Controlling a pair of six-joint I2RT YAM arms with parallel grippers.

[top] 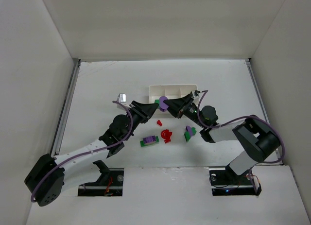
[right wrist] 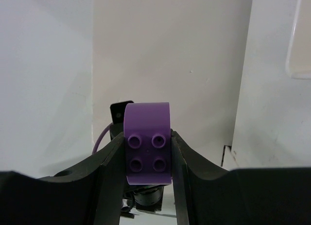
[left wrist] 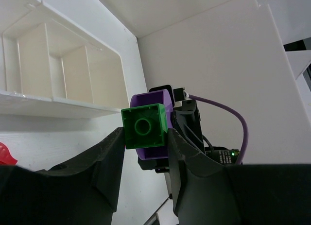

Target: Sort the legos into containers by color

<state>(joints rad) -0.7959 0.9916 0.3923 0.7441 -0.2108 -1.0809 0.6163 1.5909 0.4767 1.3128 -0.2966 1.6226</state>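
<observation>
Just in front of the white tray [top: 172,86], the left gripper [top: 154,107] is pinching a green brick [left wrist: 144,126], and the right gripper [top: 170,106], nose to nose with it, is clamping a purple arched piece [right wrist: 147,147]. Those two look stuck together, though it's hard to say for sure. Nearer the arm bases, red bits [top: 166,135] and two green-and-purple clumps [top: 149,141] are lying loose on the table [top: 97,89].
</observation>
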